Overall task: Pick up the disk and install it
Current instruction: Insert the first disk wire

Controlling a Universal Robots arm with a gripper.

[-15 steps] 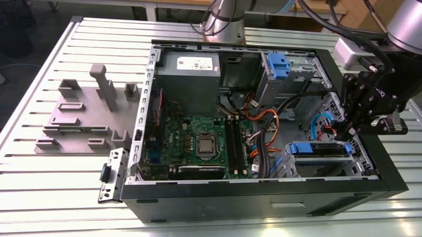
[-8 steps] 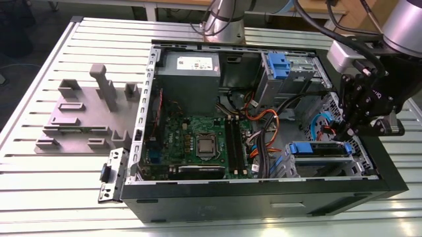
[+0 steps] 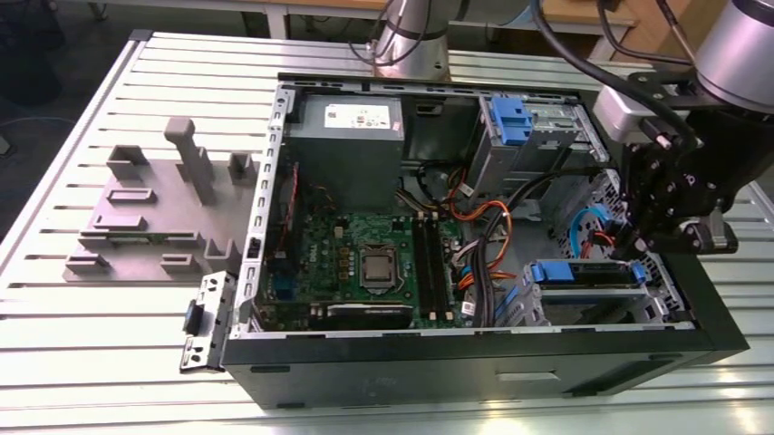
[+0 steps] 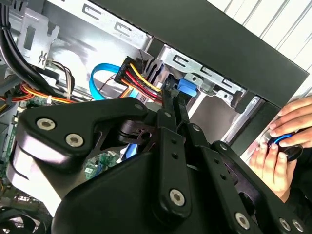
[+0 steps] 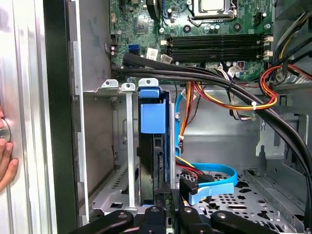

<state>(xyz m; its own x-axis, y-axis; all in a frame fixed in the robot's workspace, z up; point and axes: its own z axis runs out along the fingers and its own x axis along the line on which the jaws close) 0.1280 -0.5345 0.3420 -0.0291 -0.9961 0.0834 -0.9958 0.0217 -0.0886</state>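
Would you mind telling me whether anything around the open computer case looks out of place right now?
Yes: a person's hands are in view beyond the computer case, holding a small object. Inside, nothing looks damaged or spilled.

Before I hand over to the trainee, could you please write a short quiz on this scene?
1. True or false: the computer case lies open, with its circuit board showing.
2. In the exterior view, what is the gripper nearest to? A) the grey fixture on the table B) the drive cage at the exterior view's right C) the processor
3. In the first wrist view, what colour is the flat cable lying beside the disk?

Key: 1 true; 2 B; 3 blue.
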